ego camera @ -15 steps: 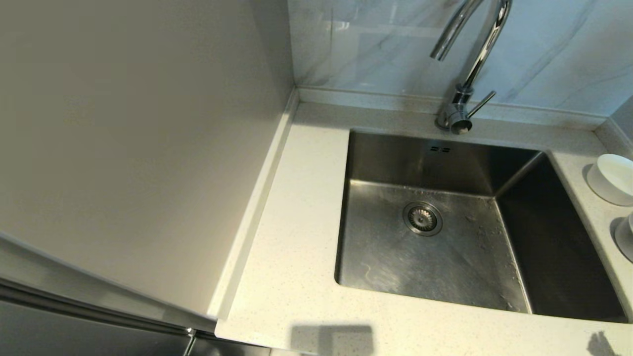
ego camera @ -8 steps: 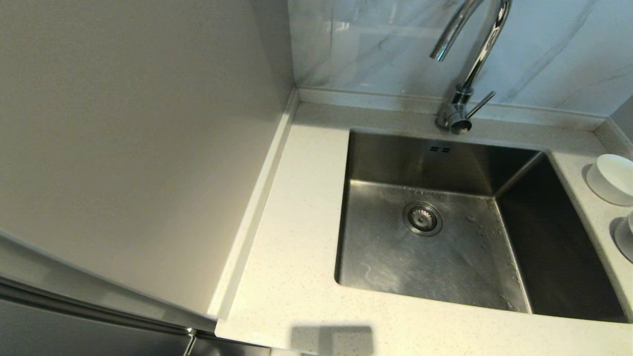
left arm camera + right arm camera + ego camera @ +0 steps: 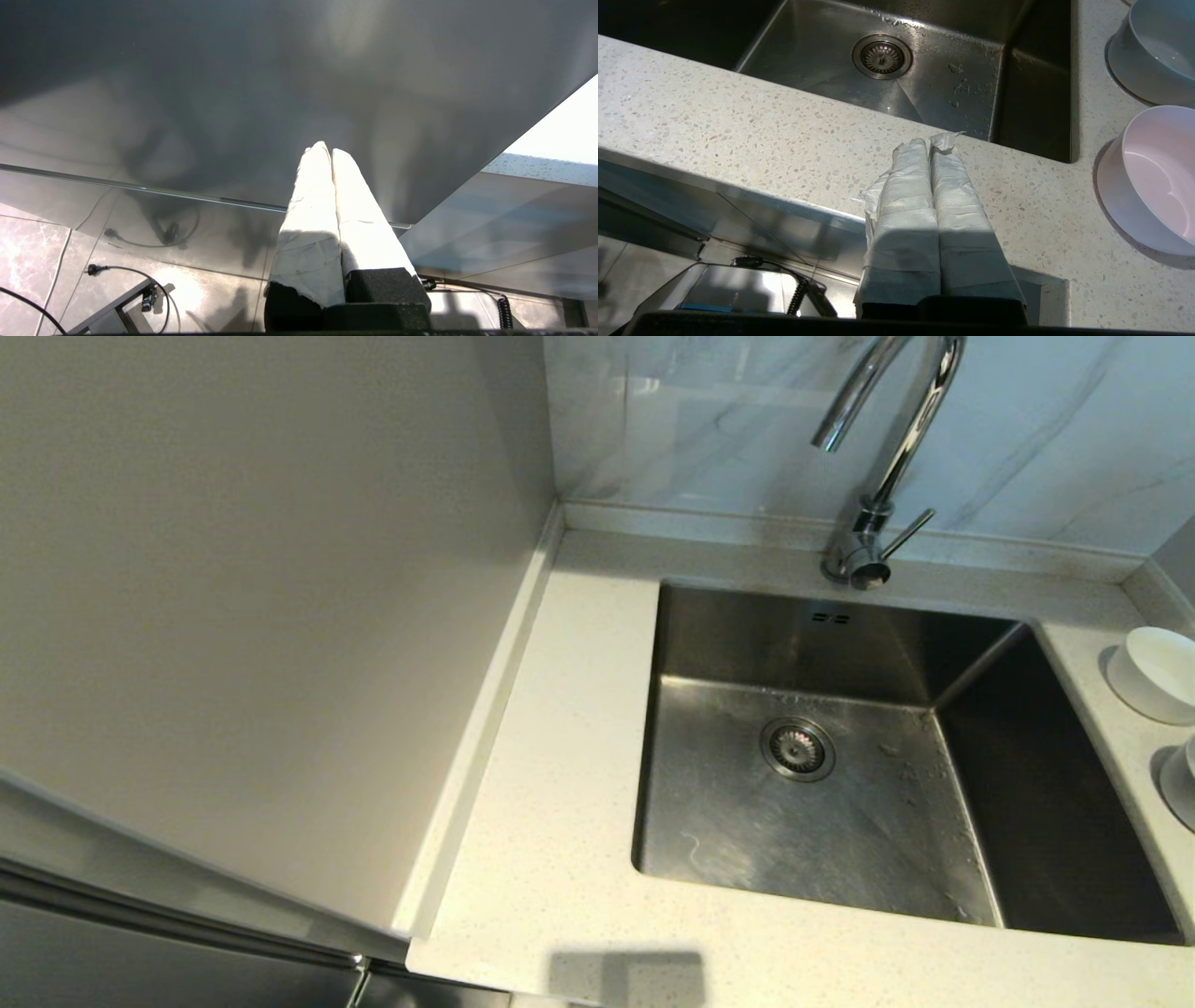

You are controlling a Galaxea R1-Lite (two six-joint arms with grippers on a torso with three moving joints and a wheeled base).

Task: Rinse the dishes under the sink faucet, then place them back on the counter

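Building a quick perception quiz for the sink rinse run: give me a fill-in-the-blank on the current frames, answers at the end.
1. The sink holds no bowl; its round ____ sits in the basin floor.
2. In the right wrist view, the pale pink bowl stands on the ____, beside the grey bowl.
3. The right gripper has its wrapped fingers ____ and holds nothing.
4. The left gripper is shut, off the counter, in front of a dark ____.

Missing words: drain strainer; counter; shut; panel

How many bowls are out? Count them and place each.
3, all on the counter right of the sink: a white bowl farthest back, a grey bowl midway, a pink bowl nearest. More may lie off frame.
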